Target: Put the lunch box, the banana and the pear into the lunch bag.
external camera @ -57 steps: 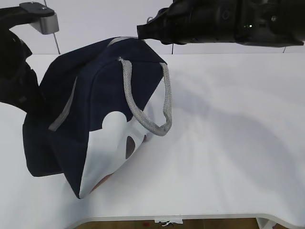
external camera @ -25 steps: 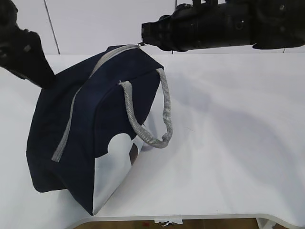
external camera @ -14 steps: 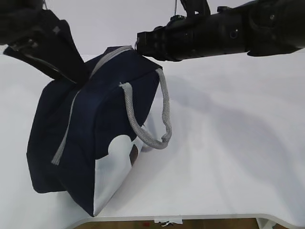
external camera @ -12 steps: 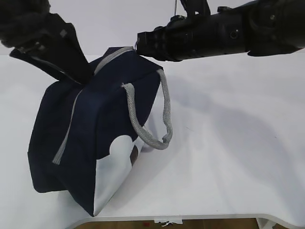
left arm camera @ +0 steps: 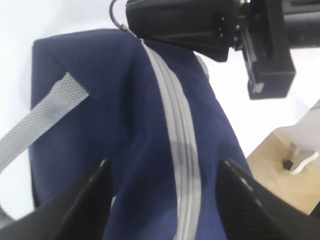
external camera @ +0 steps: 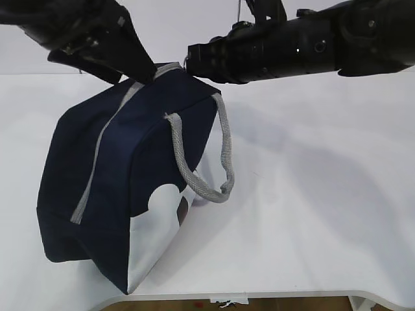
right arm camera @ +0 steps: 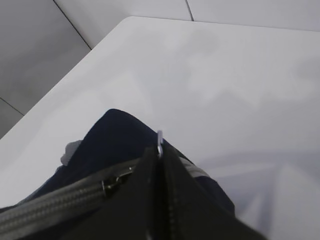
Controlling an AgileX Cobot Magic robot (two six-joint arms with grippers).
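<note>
Navy lunch bag [external camera: 123, 188] zipped shut on white counter [external camera: 324, 194], right gripper [external camera: 192, 59] jaws pinching the zipper ring pull [left arm camera: 116, 14], left gripper [left arm camera: 167, 200] jaws spread over the bag's zipper.

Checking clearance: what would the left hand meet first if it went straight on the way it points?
Probably the bag: the left hand is open, its fingers astride the zipper, pointing along the bag's top. Past that sits the right hand. Depth is unclear.

Lunch bag [external camera: 123, 188] on the table's [external camera: 311, 194] left half, leaning, left gripper [external camera: 139, 65] above its top left, right gripper [external camera: 194, 58] at its top rear corner — handle [external camera: 201, 155] draped down its right side.
</note>
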